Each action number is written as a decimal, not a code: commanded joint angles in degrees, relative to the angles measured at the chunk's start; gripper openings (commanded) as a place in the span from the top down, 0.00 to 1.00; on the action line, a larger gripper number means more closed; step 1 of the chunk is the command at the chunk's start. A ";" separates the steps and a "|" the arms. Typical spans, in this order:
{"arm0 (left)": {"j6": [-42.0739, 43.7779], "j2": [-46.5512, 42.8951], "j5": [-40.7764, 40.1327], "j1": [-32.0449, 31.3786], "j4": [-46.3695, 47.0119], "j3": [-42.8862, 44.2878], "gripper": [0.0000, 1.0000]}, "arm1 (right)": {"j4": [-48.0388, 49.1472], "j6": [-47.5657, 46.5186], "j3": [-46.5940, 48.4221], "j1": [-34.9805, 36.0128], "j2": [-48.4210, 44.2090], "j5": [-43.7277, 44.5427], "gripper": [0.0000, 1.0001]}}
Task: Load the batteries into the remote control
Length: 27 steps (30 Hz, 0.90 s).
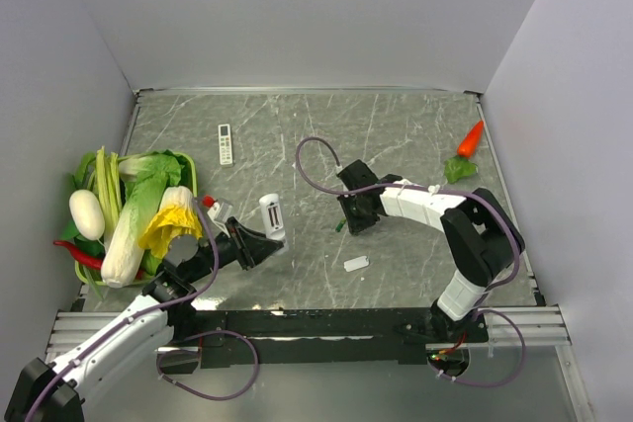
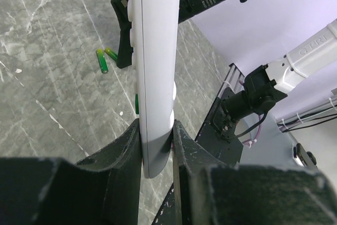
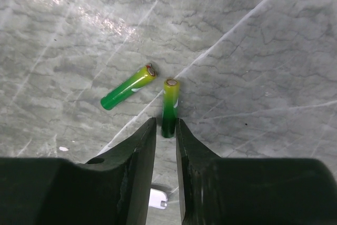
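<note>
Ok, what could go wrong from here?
The right gripper straddles only the end of one small green cylindrical battery, so it could pivot or slip out. The second green battery lies close beside and might get knocked. The left gripper pinches the white oblong remote by one end; it may tilt.

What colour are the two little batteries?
Green, fading to yellow at one end; the batteries show best in the right wrist view.

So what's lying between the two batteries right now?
Nothing. In the right wrist view only bare marbled table separates the slanted battery from the other battery; they lie close but apart.
</note>
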 commanded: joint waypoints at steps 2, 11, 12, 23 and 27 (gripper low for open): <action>-0.27 -0.05 0.19 0.14 3.22 1.09 0.99 | -1.03 0.39 -0.38 -0.22 1.79 -0.35 0.74; -1.24 1.96 0.54 0.05 5.94 0.91 0.99 | -1.73 0.13 -1.17 -0.22 -3.64 -0.08 0.96; -1.41 2.32 0.80 0.05 6.64 0.91 0.99 | -1.73 0.13 -1.35 -0.13 -4.88 -0.26 0.97; -9.94 11.97 -2.18 -0.91 19.03 -0.41 0.98 | -5.42 0.92 5.32 6.98 -22.28 -2.90 1.00; -13.18 16.37 -6.30 -4.15 22.99 -0.67 0.98 | -8.14 0.57 12.17 9.80 -23.96 -5.17 1.00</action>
